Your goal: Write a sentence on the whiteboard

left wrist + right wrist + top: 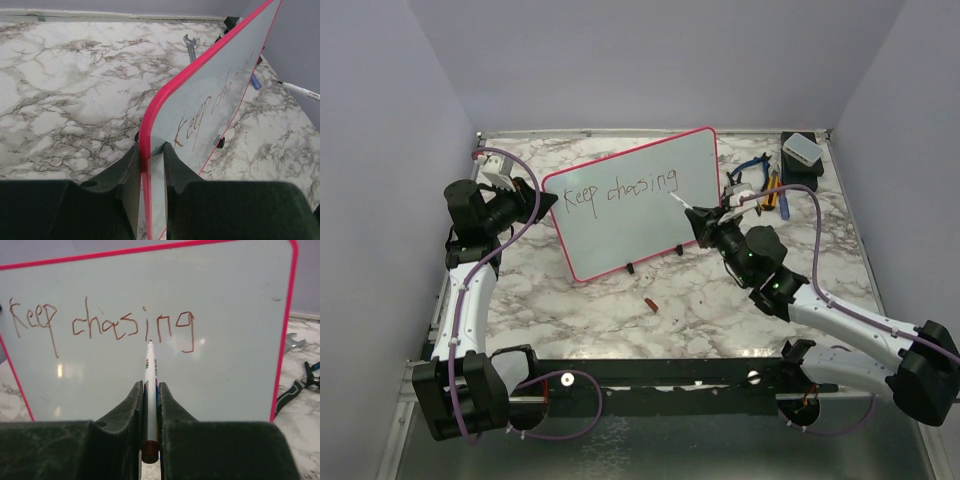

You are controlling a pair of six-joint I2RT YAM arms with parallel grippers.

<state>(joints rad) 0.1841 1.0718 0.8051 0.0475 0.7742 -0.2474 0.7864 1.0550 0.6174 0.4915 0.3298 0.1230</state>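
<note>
Risk one: excess push through the marker (149,365), enough to rock the whiteboard (630,215) back on its small black feet or pivot it inside the clamp; apply light pressure only. Risk two: marker slip or rotation in the grip, giving broken or wandering strokes. Risk three: smearing of fresh ink if the fingers or marker barrel sweep across the written line on the way to the blank lower half. Risk four: a second line started too high, colliding with the long tails of the "p" and the "g". Left gripper (150,150): closed on the board's left edge, one finger on each face, pink frame pinched between them. Right gripper (150,390): closed narrowly on the marker barrel, tip pointing at the board just under the "i" of "chasing"; contact between tip and surface impossible to confirm. Board position: upright on the marble table (700,310), toward the back and centre, set at an angle, writing face toward the right arm. Appearance: glossy white face with soft reflections, thin red-pink frame, rounded corners. The sentence (100,325): "Keep chasing" only, in thin reddish-brown uneven handwriting across the upper part, lower part blank. Judged incomplete.
</note>
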